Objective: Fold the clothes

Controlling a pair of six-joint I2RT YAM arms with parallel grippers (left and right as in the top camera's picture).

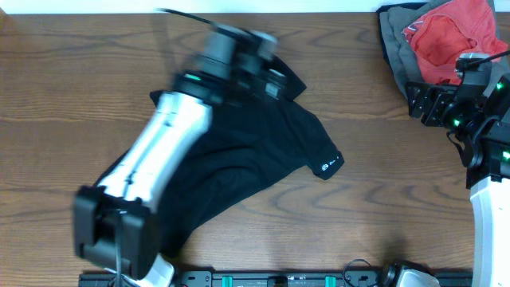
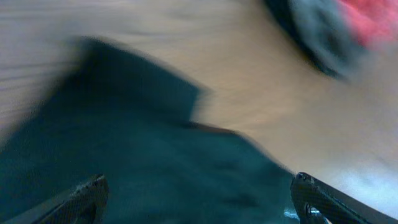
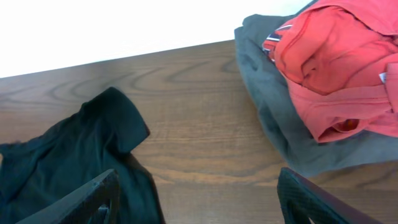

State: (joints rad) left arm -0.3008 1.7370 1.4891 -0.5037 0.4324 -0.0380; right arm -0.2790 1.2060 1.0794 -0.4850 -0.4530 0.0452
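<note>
The left gripper (image 2: 199,182), jaws spread wide, hangs blurred above the black T-shirt (image 1: 263,147) crumpled mid-way along the table (image 1: 64,96), while the right gripper (image 3: 196,180), jaws likewise spread, hovers beside the red garment (image 3: 329,56) piled on the grey garment (image 3: 273,106).

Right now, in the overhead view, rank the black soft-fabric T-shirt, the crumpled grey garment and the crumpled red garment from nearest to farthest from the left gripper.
1. Black T-shirt: directly under the left gripper, centre-left.
2. Grey garment: top right corner, pile's left edge.
3. Red garment: atop the grey one, farther right.
</note>
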